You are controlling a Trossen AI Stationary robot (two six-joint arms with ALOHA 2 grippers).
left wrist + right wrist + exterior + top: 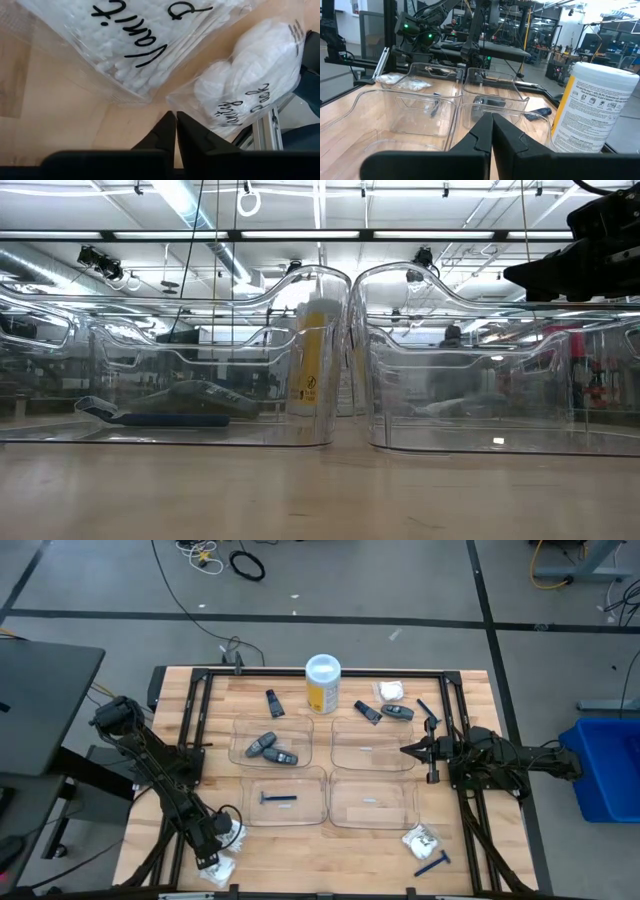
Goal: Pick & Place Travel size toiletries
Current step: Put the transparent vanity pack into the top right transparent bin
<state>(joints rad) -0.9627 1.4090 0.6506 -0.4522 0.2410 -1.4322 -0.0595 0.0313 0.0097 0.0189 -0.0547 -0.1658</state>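
At the bench's near left corner, the clenched left end effector (176,131) should be confirmed pinching a white packet (250,75) before lifting.

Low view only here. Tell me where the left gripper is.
Observer: The left gripper is down at the table's left corner on your camera's side, at two white packets.
Operator: Report its fingers.
Observer: Shut, at one packet's edge; I cannot tell whether any film is caught.
Operator: Now the right gripper.
Observer: The right gripper hangs shut and empty over the far right tray's right edge.
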